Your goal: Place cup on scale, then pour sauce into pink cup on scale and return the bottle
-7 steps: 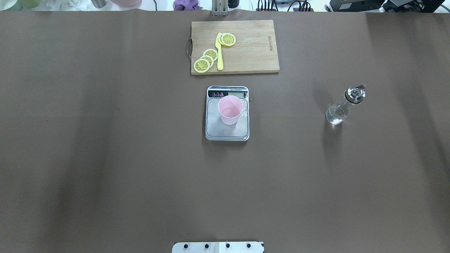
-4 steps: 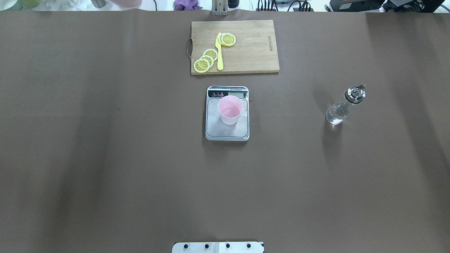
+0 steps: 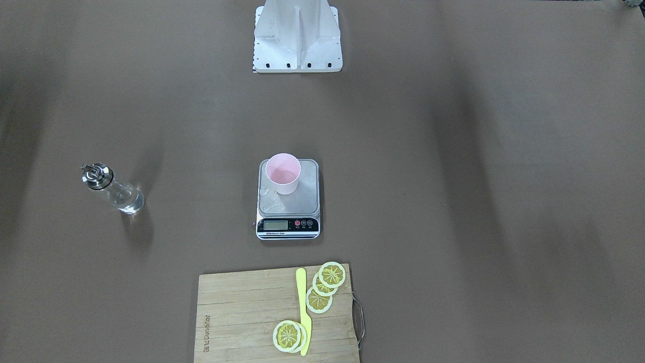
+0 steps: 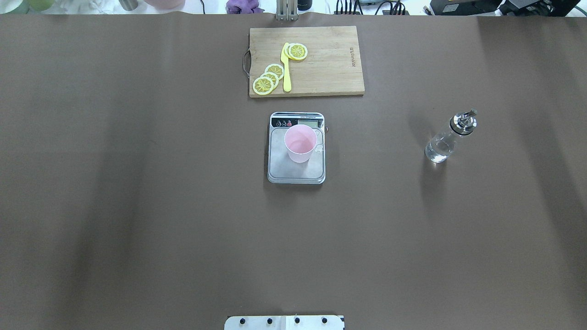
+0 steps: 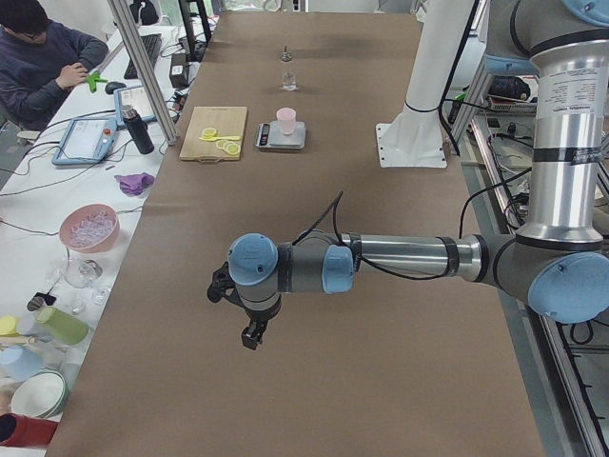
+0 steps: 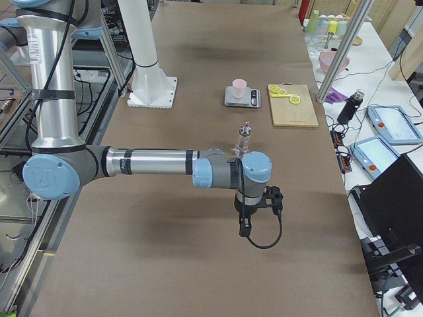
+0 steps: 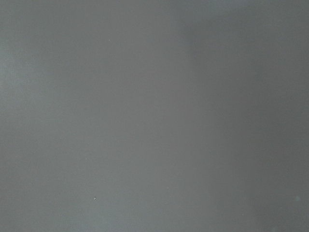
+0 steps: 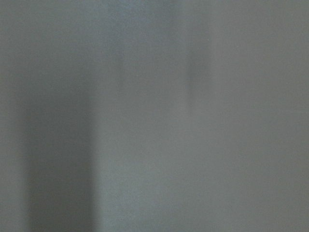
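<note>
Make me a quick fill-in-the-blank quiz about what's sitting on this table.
1. The pink cup stands on the steel platform of the ____.
2. Seen from the robot's own side, the glass bottle stands to the cup's ____.
3. A yellow knife and lemon slices lie on the wooden ____.
Missing words: scale; right; cutting board.
</note>
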`<state>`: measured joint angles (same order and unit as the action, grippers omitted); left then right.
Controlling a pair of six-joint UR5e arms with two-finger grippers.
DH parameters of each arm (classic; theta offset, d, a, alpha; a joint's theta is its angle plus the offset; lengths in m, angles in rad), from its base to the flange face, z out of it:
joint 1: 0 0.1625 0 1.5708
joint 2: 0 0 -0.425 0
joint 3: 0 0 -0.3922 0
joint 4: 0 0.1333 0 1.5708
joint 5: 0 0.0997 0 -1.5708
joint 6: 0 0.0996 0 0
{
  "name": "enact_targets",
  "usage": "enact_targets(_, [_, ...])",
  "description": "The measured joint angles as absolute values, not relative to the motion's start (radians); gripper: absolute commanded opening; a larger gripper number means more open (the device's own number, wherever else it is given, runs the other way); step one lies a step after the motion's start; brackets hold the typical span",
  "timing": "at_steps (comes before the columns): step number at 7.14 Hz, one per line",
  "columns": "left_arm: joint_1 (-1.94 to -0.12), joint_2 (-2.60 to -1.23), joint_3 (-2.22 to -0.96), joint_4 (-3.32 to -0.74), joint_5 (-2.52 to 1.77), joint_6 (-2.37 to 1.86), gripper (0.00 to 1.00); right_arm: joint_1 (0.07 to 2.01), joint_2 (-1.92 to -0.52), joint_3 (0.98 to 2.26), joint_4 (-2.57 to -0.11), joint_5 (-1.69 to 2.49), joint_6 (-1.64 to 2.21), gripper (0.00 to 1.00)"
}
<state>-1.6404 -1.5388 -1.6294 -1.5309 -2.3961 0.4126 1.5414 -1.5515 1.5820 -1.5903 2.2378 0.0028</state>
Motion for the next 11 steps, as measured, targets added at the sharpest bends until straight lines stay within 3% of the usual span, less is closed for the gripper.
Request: enact_targets(11, [-1.639,-1.536,-1.625,-1.532,-2.395,0.403,0.99,1.542,-1.621,1.637,-1.58,2.234,-0.005,1.0])
